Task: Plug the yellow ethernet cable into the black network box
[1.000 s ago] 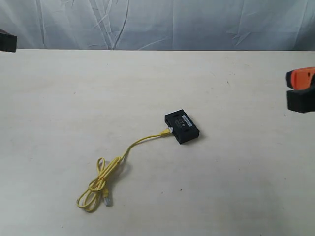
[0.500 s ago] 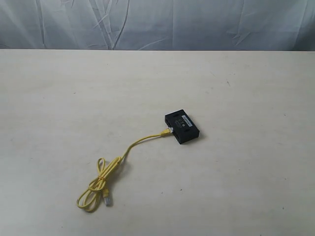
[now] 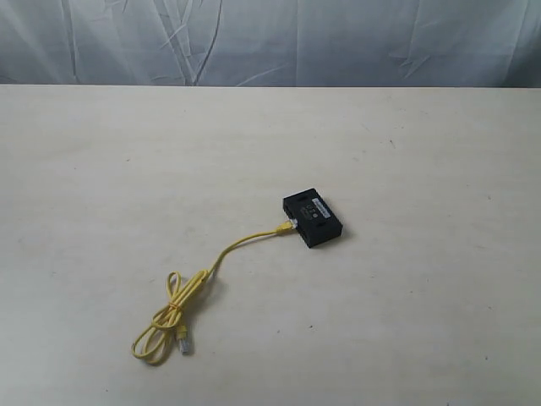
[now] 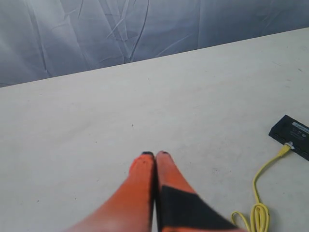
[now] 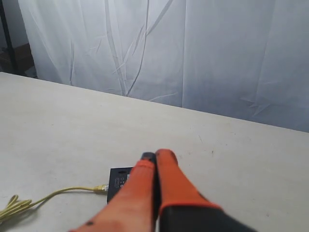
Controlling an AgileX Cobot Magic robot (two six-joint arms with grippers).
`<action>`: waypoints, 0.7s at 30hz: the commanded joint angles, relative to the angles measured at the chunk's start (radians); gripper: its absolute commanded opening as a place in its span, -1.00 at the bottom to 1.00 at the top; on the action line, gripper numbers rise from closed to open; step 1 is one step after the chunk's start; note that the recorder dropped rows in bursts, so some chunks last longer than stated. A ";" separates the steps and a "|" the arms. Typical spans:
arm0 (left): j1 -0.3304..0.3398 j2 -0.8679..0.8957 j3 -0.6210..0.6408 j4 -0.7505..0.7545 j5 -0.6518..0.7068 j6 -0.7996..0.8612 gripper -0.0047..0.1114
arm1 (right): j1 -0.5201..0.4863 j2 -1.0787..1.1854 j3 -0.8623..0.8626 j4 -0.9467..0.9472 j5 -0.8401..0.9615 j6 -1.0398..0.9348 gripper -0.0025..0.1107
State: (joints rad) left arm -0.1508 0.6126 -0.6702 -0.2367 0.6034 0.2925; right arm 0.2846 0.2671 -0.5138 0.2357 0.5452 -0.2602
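The black network box lies flat near the middle of the table. One plug of the yellow ethernet cable sits in the box's side. Its tied loops and free plug rest at the front left. Neither arm shows in the exterior view. My left gripper is shut and empty, high above bare table, with the box and cable off to one side. My right gripper is shut and empty too, held high and back from the box, whose plugged cable trails away.
A wrinkled pale blue-grey backdrop cloth hangs behind the table's far edge. Nothing else lies on the light tabletop.
One second ago both grippers showed at the left and right edges of the exterior view; they have since withdrawn out of it. Box and cable have not moved.
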 commanded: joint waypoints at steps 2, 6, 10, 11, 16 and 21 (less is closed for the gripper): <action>0.003 -0.006 0.005 -0.010 0.002 -0.004 -0.92 | -0.005 -0.016 0.002 0.000 -0.002 -0.003 -0.97; 0.003 -0.006 0.005 -0.010 0.002 -0.004 -0.92 | -0.005 -0.027 0.002 -0.021 -0.002 -0.003 -0.97; 0.003 -0.006 0.005 -0.010 0.002 -0.004 -0.92 | -0.006 -0.031 0.002 -0.054 -0.006 0.018 -0.97; 0.003 -0.006 0.005 -0.010 0.002 -0.002 -0.92 | -0.011 -0.031 0.002 -0.057 -0.008 0.038 -0.97; 0.003 -0.006 0.005 -0.010 0.002 -0.002 -0.92 | -0.069 -0.031 0.049 -0.085 -0.010 0.146 -0.97; 0.003 -0.006 0.005 -0.010 0.002 -0.002 -0.92 | -0.098 -0.053 0.118 -0.134 -0.023 0.237 -0.97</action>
State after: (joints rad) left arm -0.1508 0.6126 -0.6702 -0.2367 0.6034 0.2925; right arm 0.2015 0.2340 -0.4333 0.1334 0.5415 -0.0653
